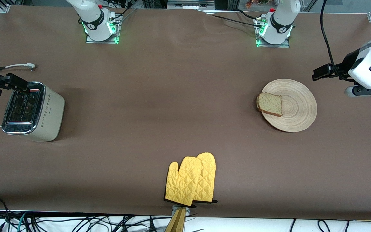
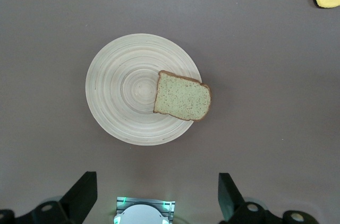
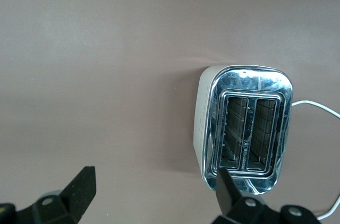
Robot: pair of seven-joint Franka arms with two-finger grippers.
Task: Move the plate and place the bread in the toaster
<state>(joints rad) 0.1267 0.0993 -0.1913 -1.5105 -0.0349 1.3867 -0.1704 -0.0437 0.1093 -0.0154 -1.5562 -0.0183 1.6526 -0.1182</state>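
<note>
Your left pincer hangs released over the counter near the plate at the left arm's end. The bread lies on the plate's rim. Your right pincer – also released – hangs over the toaster at the right arm's end, slots empty.
</note>
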